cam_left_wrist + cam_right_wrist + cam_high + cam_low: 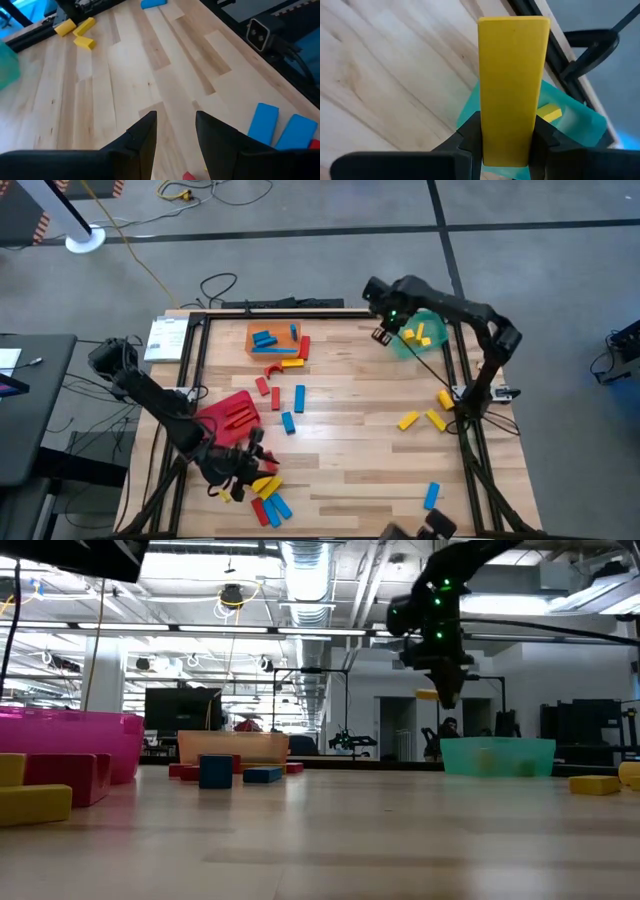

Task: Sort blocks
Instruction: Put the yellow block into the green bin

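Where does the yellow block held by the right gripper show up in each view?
High view: yellow block at the green bin's left rim, in the right gripper.
Low view: yellow block just left of the fingers, above the bin.
Left wrist view: not in it.
Right wrist view: centre, upright between fingers.
Shared landmark: green bin.

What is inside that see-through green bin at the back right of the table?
The translucent green bin holds three yellow blocks. The right gripper, clamping another yellow block, covers the bin's far-left edge, so anything there is hidden.
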Available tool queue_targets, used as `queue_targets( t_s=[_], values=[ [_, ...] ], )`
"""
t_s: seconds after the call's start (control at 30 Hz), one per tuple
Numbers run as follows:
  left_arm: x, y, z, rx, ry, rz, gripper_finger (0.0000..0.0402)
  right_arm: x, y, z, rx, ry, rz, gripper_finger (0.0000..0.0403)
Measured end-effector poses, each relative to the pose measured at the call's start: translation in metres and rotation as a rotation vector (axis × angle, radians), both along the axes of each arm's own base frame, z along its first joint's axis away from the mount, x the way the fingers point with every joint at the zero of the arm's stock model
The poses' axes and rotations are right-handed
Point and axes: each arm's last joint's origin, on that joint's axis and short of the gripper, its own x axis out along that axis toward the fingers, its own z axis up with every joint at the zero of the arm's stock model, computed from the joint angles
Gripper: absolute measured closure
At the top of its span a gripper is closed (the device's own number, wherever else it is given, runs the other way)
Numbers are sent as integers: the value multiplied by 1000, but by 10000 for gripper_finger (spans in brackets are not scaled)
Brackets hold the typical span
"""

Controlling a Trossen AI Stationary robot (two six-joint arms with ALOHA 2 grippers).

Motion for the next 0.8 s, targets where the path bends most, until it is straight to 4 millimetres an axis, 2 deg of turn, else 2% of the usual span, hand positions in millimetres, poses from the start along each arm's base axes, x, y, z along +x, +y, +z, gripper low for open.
queue_targets(
  t_s=[0.17, 0.27, 0.47, 0.63, 0.8],
  values=[
    [-4, -5, 0, 0, -2, -20, 269, -25, -20, -14, 66, -109, -85, 290],
    [-5, -6, 0, -8, -1, -19, 269, -44, -26, -27, 96, -167, -141, 290],
    [-5, -6, 0, -8, -3, -17, 269, -83, -20, -40, 83, -194, -252, 290],
    [-4, -6, 2, 3, -29, -8, 269, -110, -13, -38, 14, -264, -343, 290],
    [-3, -7, 5, -11, -57, -12, 269, -129, -12, -42, -18, -313, -410, 290]
  ],
)
